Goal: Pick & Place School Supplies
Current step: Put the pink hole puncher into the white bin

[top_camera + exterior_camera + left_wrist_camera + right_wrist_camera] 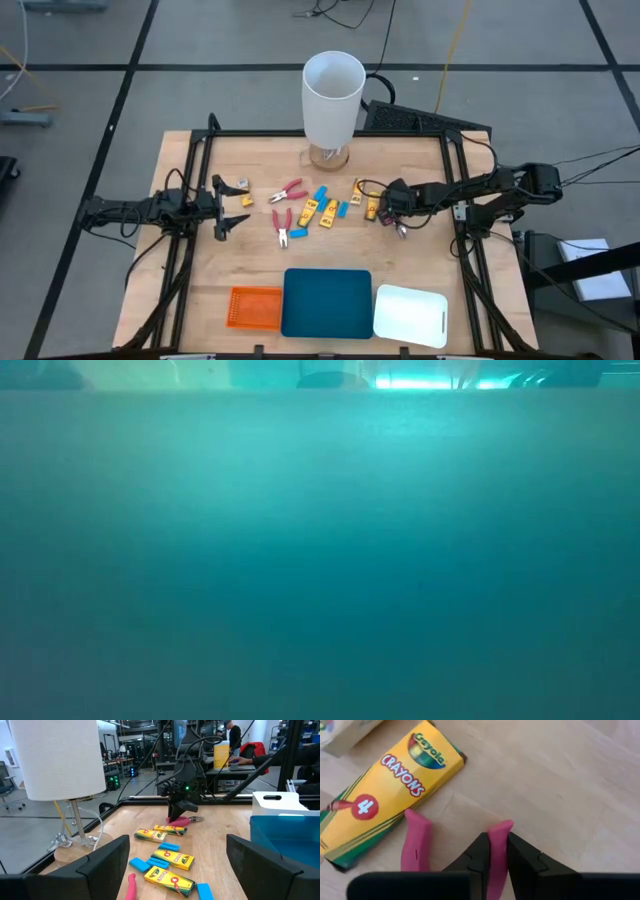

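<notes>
Pink handle (pixel 496 855) sits clamped in your right claw (pixel 495 865) beside the crayon box (pixel 390 790) on the worktop (pixel 570 795); treat this plier-like tool as light, stiff and likely slippery, while your left claw (pixel 228 208) waits open.

Matt light wood table (pixel 580 785), glossy yellow card crayon box (pixel 390 785), smooth pink plastic plier handle (pixel 497 855).

Three pliers (pixel 290 189), five crayon boxes (pixel 309 210).
</notes>
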### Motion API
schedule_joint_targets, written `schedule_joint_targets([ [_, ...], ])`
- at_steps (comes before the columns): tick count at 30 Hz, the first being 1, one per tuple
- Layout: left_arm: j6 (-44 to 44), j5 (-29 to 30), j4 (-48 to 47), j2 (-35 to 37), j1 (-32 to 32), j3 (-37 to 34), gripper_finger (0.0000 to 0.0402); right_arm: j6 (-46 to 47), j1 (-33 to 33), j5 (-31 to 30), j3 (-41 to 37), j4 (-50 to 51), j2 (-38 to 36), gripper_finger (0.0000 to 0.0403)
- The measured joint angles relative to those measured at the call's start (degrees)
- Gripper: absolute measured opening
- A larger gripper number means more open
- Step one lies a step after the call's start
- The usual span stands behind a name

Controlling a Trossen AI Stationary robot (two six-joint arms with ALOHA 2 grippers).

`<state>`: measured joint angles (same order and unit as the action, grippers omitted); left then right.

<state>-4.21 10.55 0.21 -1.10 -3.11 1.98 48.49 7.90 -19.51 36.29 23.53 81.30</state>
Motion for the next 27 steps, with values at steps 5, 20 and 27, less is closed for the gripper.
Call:
schedule_joint_targets([
  [5,0.00,0.01,0.00,0.00,0.01,0.00,0.0333,-2.88,0.00,-0.26,-0.04,-2.61,0.09,0.0048],
  [20,0.00,0.00,0.00,0.00,0.02,0.00,0.0333,-7.96,-1.49,-6.12,-0.02,-8.97,-5.99,0.0044],
  [27,0.00,0.00,0.00,0.00,0.01,0.00,0.0333,-11.45,-6.32,-10.86,0.02,-11.28,-13.55,0.0043],
])
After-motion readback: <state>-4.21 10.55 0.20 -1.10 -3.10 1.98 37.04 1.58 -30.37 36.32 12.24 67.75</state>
